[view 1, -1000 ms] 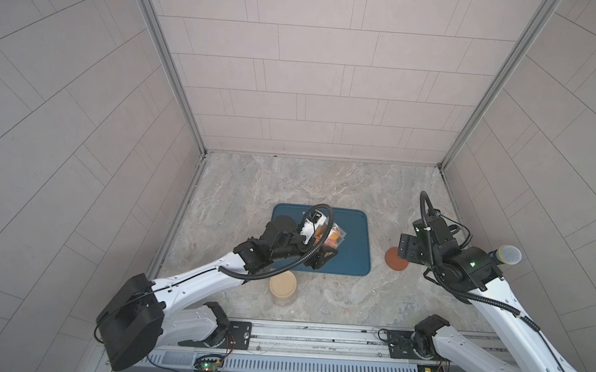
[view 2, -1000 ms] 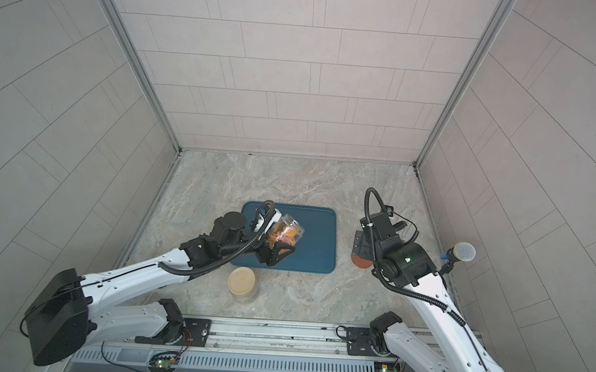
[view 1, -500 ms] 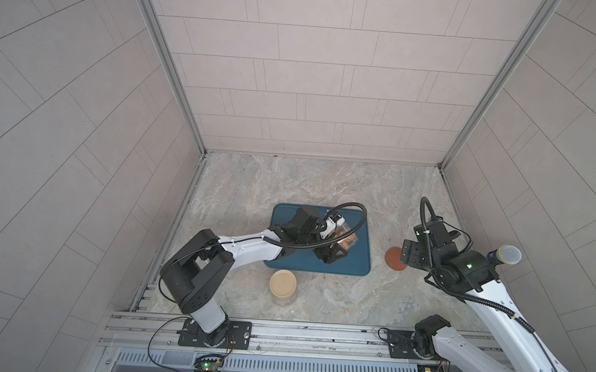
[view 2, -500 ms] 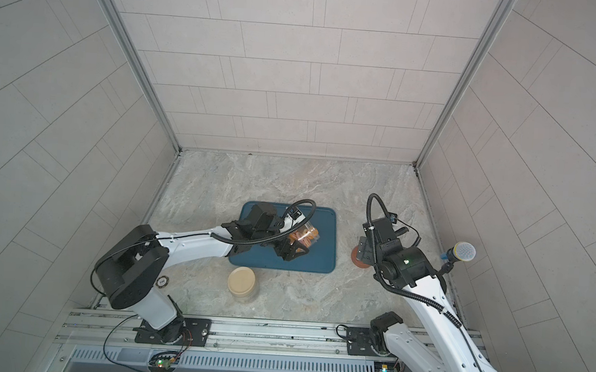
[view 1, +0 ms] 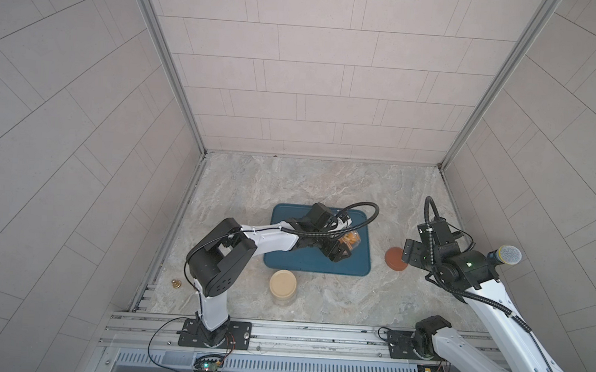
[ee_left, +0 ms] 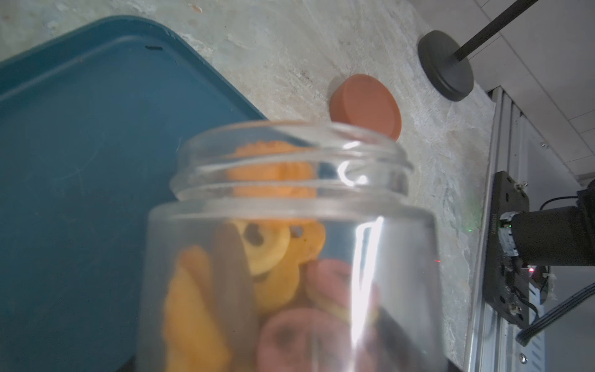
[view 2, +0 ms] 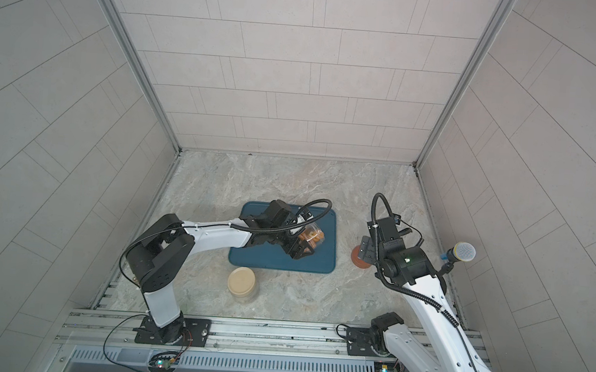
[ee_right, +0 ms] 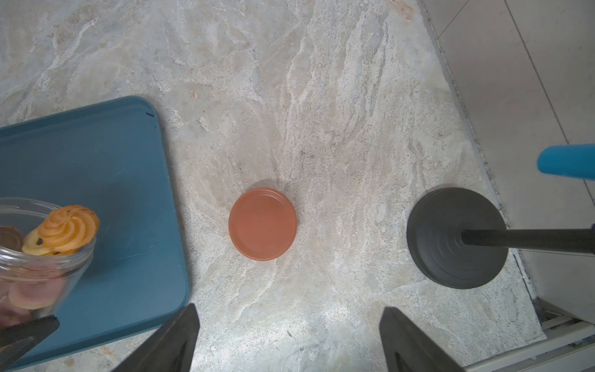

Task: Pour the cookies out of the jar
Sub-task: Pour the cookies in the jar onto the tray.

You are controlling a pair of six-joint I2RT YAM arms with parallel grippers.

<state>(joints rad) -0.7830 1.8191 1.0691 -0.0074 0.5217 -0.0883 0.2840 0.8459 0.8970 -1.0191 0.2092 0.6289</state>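
A lidded jar (view 1: 283, 287) stands on the table (view 1: 325, 188) just before the blue tray (view 1: 355, 266). Over the tray the left claw (view 1: 343, 249) grasps the tilted open jar (view 1: 354, 238), with the cookies (ee_left: 272, 180) inside, one at its mouth. Further right a brown lid (ee_right: 262, 224) lies flat on the table, the right claw (ee_right: 289, 338) spread empty above it.

The jar (view 1: 352, 239) holding cookies (ee_right: 69, 227) hangs over the tray (view 1: 354, 264), a loose lid (ee_right: 262, 224) lying right of it.

No legible text or numbers, faint print on black base plate (ee_left: 507, 196) unreadable
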